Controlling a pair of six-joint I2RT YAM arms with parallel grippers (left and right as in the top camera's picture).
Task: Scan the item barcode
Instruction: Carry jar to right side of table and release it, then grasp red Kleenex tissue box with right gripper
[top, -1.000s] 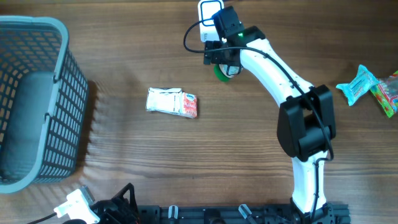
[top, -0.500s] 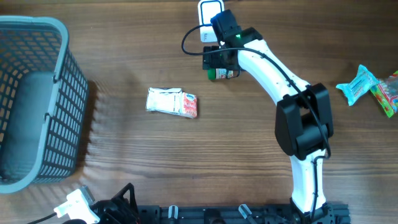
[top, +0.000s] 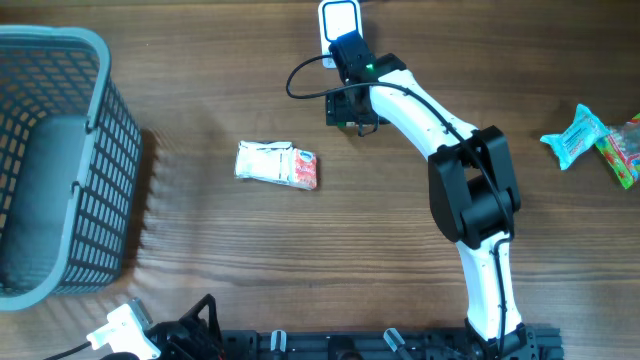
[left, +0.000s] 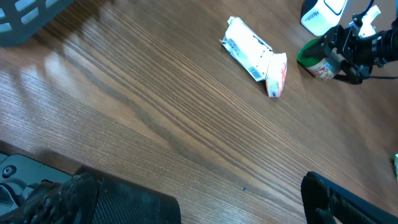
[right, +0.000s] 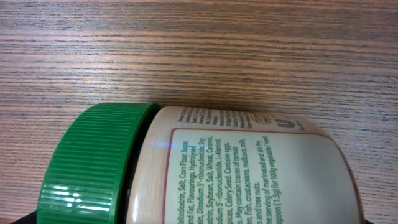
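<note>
Wood-grain table (top: 200, 260). Basket (top: 60, 160) sitting far left. Left gripper (left: 199, 196) hanging at the near edge, jaws spread wide and holding nothing. Packet (top: 277, 164) lying mid-table, well apart from the rest. Right gripper (top: 348, 106) covering the green-lidded jar (right: 236, 168), near the scanner (top: 338, 18); clamped or loose, cannot tell. Sweets (top: 580, 135) lying far right.
</note>
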